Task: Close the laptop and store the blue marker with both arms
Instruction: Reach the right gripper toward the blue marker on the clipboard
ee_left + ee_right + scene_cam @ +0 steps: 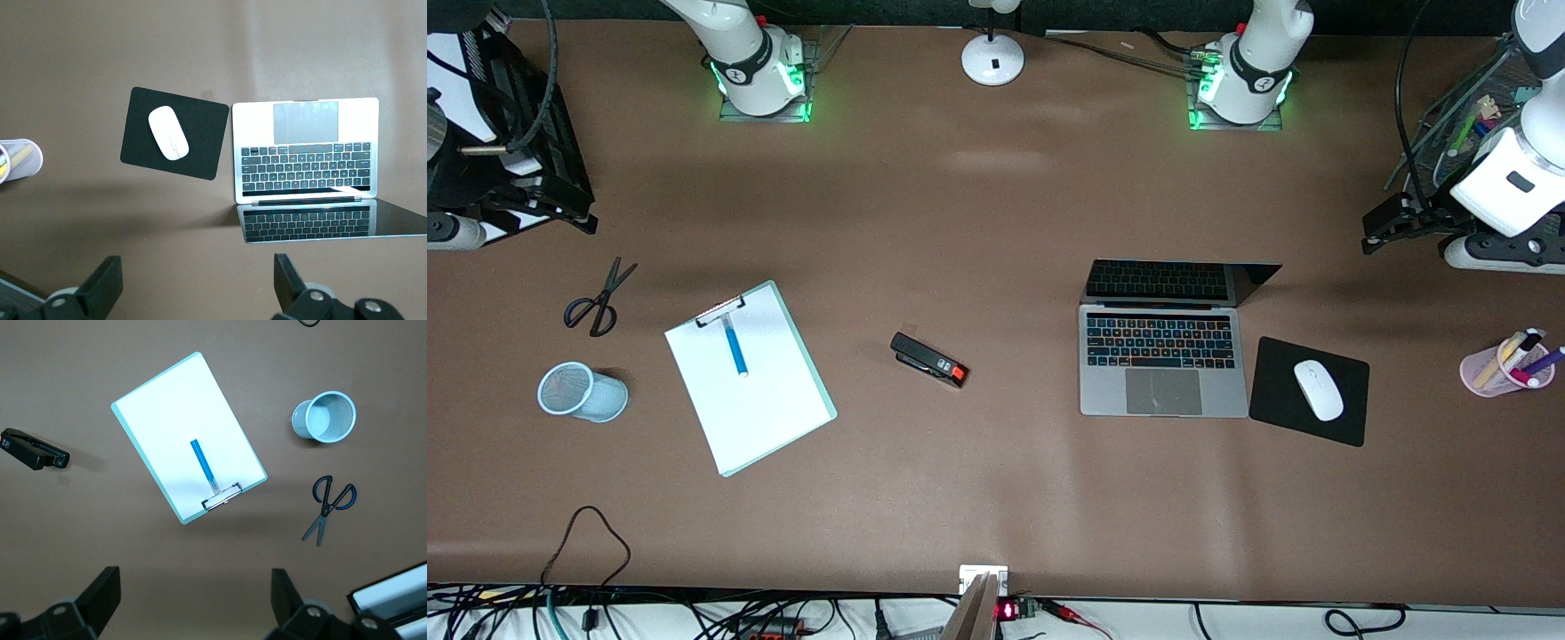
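Observation:
The laptop (1163, 356) lies open toward the left arm's end of the table, its screen tilted back. It also shows in the left wrist view (305, 150). The blue marker (735, 348) lies on the white clipboard (765, 400) toward the right arm's end, and shows in the right wrist view (202, 464). My left gripper (197, 287) is open and empty, high over bare table by the laptop's screen edge. My right gripper (193, 607) is open and empty, high over bare table by the clipboard's clip end. In the front view the left hand (1392, 222) shows at the edge; the right hand is mostly cut off.
A black mousepad (1276, 391) with a white mouse (1319, 389) lies beside the laptop. A pink pen cup (1507, 364) stands at the left arm's end. A black stapler (929, 359), scissors (596, 300), a blue mesh cup (580, 391) and a black tray (525, 133) are there too.

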Available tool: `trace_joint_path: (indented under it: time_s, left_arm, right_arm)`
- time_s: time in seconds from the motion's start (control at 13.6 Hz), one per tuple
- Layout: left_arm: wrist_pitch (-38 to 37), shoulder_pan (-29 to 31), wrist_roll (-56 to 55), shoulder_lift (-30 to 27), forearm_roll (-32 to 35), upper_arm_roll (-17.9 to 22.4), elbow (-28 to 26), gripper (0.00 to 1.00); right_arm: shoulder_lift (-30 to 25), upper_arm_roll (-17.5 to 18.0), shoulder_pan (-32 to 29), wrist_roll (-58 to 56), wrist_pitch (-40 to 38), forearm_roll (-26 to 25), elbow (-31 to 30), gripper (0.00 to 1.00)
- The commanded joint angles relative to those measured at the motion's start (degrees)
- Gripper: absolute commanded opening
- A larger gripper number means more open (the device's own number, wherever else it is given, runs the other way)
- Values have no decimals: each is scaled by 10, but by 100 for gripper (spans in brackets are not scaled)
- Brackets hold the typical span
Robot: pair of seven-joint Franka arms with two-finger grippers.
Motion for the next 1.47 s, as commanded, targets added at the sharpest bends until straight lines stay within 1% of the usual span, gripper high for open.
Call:
trace_joint_path:
  time_s: [0.0, 0.15, 0.37, 0.51, 0.66, 0.73, 0.81, 0.88, 0.95, 1.03, 1.1, 1.18, 1.25, 1.32, 1.4]
  left_arm:
    - [-30, -11, 13, -17, 4, 6, -1, 100]
    - [-30, -13, 9, -6, 6, 2, 15, 100]
    - [-33, -12, 9, -2, 6, 2, 18, 100]
    - [-35, -13, 6, -2, 6, 1, 18, 100]
    - [-68, -13, 3, 0, 4, 0, 18, 100]
    - [-74, -11, 2, 1, 1, 0, 19, 100]
    - [-75, -6, 4, 1, 0, 1, 23, 94]
    - [-75, -5, 4, 3, 0, 5, 28, 75]
    - [-71, -5, 5, 5, 4, 6, 30, 62]
    - [-75, -4, 6, 8, 4, 6, 37, 37]
    - [-85, -4, 6, 10, 4, 7, 38, 22]
    - [-94, -5, 8, 11, 4, 7, 39, 16]
    - [-94, -4, 9, 15, -1, 7, 43, 4]
    - [-95, -4, 11, 17, -2, 7, 43, 0]
    - [-97, -4, 11, 17, -3, 7, 43, 0]
  right_arm:
    - [1, 2, -1, -9, -6, 2, 11, 100]
    - [2, 2, -1, -10, -4, -2, 12, 100]
    - [10, 2, -2, -10, -2, 4, 11, 100]
    - [31, 2, -2, -11, 10, 4, 11, 100]
    - [65, 3, 1, -12, 26, 3, 10, 100]
    - [89, 4, 0, -50, 41, 4, 5, 100]
    - [107, 4, -2, -116, 60, 9, 1, 100]
    - [125, 3, -4, -162, 83, 10, -3, 100]
    - [145, 3, -5, -187, 97, 9, -5, 100]
    - [158, 4, -2, -210, 109, 8, -8, 93]
    - [169, 4, 2, -217, 132, 7, -15, 83]
    - [185, 4, 3, -220, 155, 4, -23, 78]
    - [204, 4, 3, -234, 178, 3, -25, 77]
    - [230, 4, 3, -271, 209, 4, -25, 68]
    - [249, 4, 3, -284, 232, 4, -24, 61]
